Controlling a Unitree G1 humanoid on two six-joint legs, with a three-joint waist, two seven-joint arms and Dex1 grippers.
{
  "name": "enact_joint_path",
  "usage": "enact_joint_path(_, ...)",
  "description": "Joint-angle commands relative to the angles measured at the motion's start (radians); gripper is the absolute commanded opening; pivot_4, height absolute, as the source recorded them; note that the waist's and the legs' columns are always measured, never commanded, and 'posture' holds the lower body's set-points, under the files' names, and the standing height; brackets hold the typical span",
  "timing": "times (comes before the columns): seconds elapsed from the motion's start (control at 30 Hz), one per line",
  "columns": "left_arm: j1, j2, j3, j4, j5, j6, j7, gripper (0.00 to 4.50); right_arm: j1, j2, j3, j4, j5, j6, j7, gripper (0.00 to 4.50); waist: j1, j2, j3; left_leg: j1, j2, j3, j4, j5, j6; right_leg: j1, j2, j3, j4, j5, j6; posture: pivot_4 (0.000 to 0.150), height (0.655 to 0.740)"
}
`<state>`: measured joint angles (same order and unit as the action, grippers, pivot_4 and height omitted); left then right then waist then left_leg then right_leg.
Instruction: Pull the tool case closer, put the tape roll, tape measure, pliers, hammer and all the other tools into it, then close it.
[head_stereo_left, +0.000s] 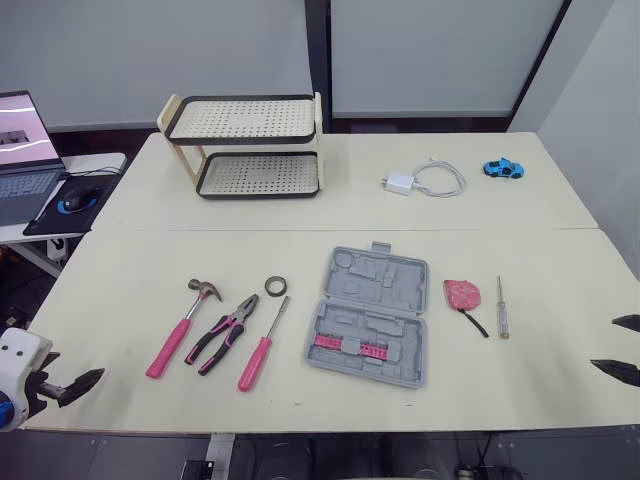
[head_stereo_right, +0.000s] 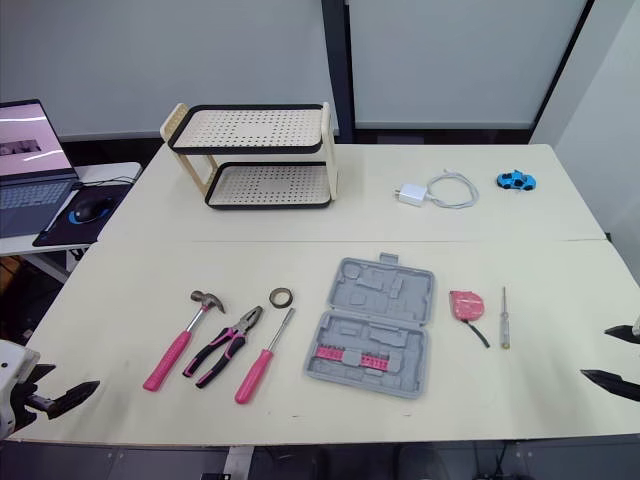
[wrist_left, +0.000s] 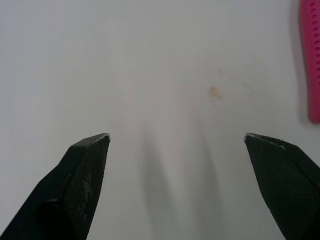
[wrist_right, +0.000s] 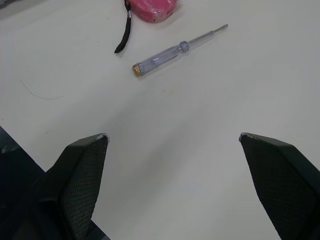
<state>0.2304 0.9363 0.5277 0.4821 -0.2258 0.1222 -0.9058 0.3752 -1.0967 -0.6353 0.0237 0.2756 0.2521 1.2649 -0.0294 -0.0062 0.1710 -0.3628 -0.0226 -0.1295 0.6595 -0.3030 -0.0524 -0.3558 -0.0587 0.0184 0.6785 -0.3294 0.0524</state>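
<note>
At the lower left of the frame the left claw (wrist_left: 176, 139) hovers low over the bare tabletop (head_stereo_left: 130, 270), its fingers spread wide and holding nothing, probably poised for a first reach. Right of it lie the pink-handled hammer (head_stereo_left: 180, 330), the pliers (head_stereo_left: 225, 333) and a pink-handled screwdriver (head_stereo_left: 262, 347), side by side with their handles towards the near edge, which should make them easy to take from this side. The small tape roll (head_stereo_left: 276, 286) lies flat just above the screwdriver's tip. In the middle the grey tool case (head_stereo_left: 370, 315) lies open, its moulded recesses facing up and a row of pink bits in its near half; it seems not yet drawn closer. Further right sit the pink tape measure (head_stereo_left: 461, 294) and a clear-handled tester screwdriver (head_stereo_left: 502, 306), near each other. At the lower right the right claw (wrist_right: 172, 136) is likewise released and empty, close to those two.
</note>
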Motion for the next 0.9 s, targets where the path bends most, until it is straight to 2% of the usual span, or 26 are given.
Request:
enact_joint_path(0.03,-0.001,0.024,0.005,0.006,-0.01,-0.004,-0.02,4.48,-0.006,-0.005,-0.019,-0.007,0.003,-0.005,0.001,4.5,0.0,0.0,0.0,0.0,0.0,0.0,0.0,0.0,0.0,0.0,0.0,0.0,0.0,0.0,0.0,0.15,0.74)
enact_joint_path(0.37,-0.034,0.026,0.006,0.057,0.0,-0.021,-0.011,4.48,-0.012,-0.001,-0.014,-0.002,-0.003,-0.002,-0.019,4.5,0.0,0.0,0.0,0.0,0.0,0.0,0.0,0.0,0.0,0.0,0.0,0.0,0.0,0.0,0.0,0.15,0.74)
enact_joint_path(0.63,-0.079,0.044,0.014,0.11,-0.022,-0.041,-0.067,4.48,-0.012,0.009,-0.019,-0.003,-0.006,-0.007,-0.036,4.5,-0.001,0.0,0.0,0.0,0.0,0.0,0.0,0.0,0.0,0.0,0.0,0.0,0.0,0.0,0.0,0.15,0.74)
enact_joint_path(0.9,-0.084,0.037,0.023,0.079,-0.04,-0.039,-0.078,4.48,-0.021,0.015,-0.02,-0.001,-0.001,0.0,-0.049,4.5,-0.001,0.0,0.0,0.0,0.0,0.0,0.0,0.0,0.0,0.0,0.0,0.0,0.0,0.0,0.0,0.15,0.74)
